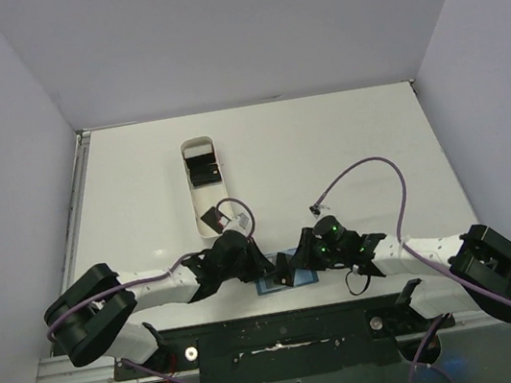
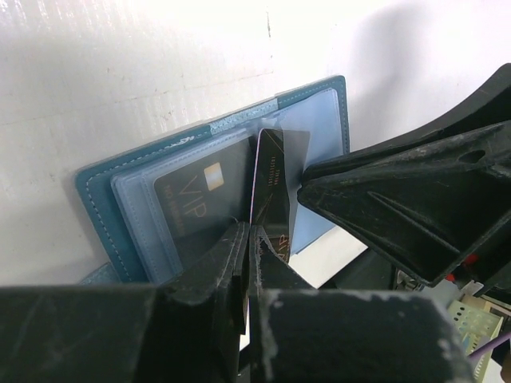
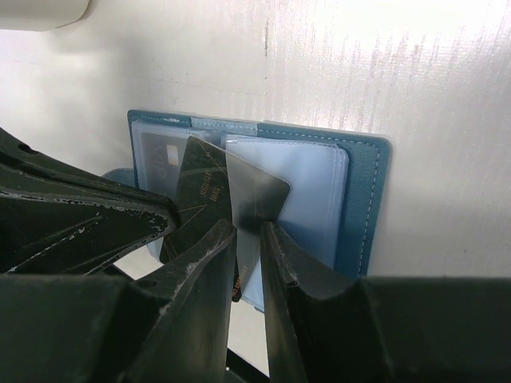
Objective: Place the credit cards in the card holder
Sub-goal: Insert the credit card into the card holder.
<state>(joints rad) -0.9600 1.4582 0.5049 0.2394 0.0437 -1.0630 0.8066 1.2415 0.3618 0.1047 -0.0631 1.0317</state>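
The teal-blue card holder lies open on the table under both grippers; it also shows in the top view and the right wrist view. One black credit card sits inside a clear sleeve of its left panel. My left gripper is shut on a second black credit card, held on edge over the fold. My right gripper is part open around a lifted clear sleeve leaf beside that card. More black cards lie in the white tray.
The long white tray stands behind the grippers, left of centre. The two grippers are tip to tip near the table's near edge. Purple cables loop over the right arm.
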